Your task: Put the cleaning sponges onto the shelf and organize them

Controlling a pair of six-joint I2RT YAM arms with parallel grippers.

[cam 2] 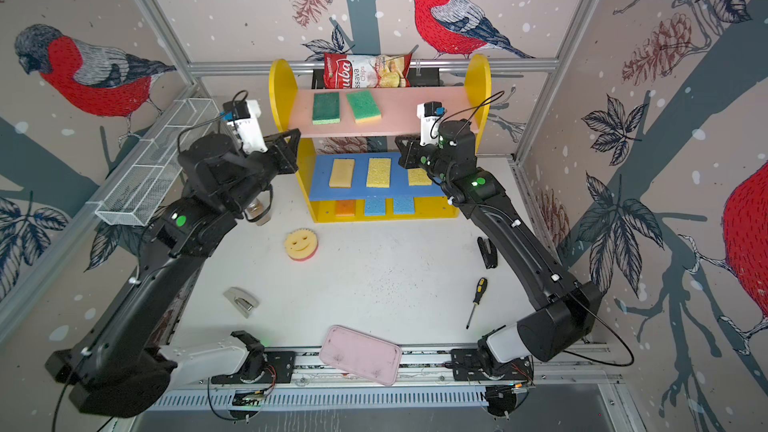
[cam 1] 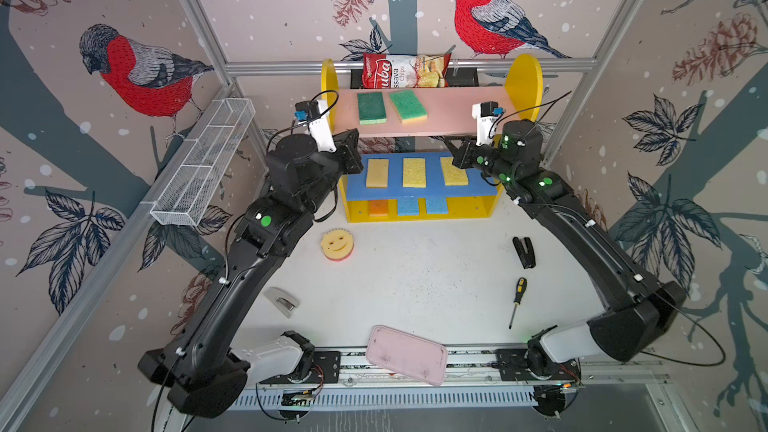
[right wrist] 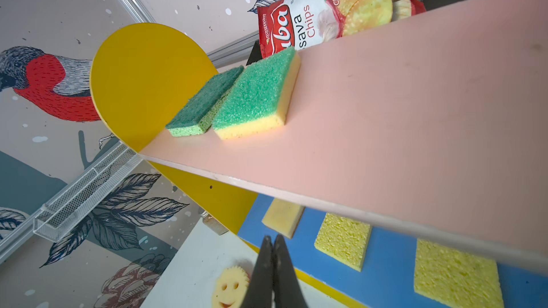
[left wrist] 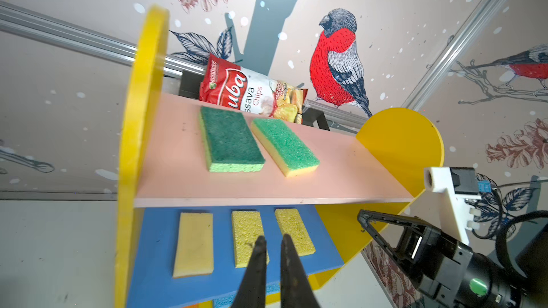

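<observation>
One white table (cam 1: 415, 284) carries everything. At its far edge stands the shelf (cam 1: 525, 76), nearly full. Two green sponges (cam 1: 371, 108) lie side by side on the pink board (cam 1: 453, 114). Three yellow and tan sponges (cam 1: 414, 172) sit in a row on the blue board (cam 1: 353, 191). One orange sponge (cam 1: 378, 207) and two blue sponges (cam 1: 408, 205) rest on the yellow base. Both arms hang at the shelf front, one near each end. The left hand (left wrist: 272, 240) has its fingers a narrow slit apart with nothing between them, and the right hand (right wrist: 272, 240) is pressed closed and empty. Of the sponges, only the round smiley one (cam 1: 337, 245) is off the shelf, lying face up on the table in front of the shelf's left end, apart from everything else. I judge this the last pick. It calls for a hand, probably the nearer left one, to spread wide, drop over the disc, grip across its rim and carry it to the bare right part of the pink board. The base sponges show only their front ends under the blue board. In both top views the right arm partly covers the rightmost yellow sponge and neither hand's fingertips are plain. A small glass jar (cam 2: 257, 211) by the left arm is too blurred to identify.
</observation>
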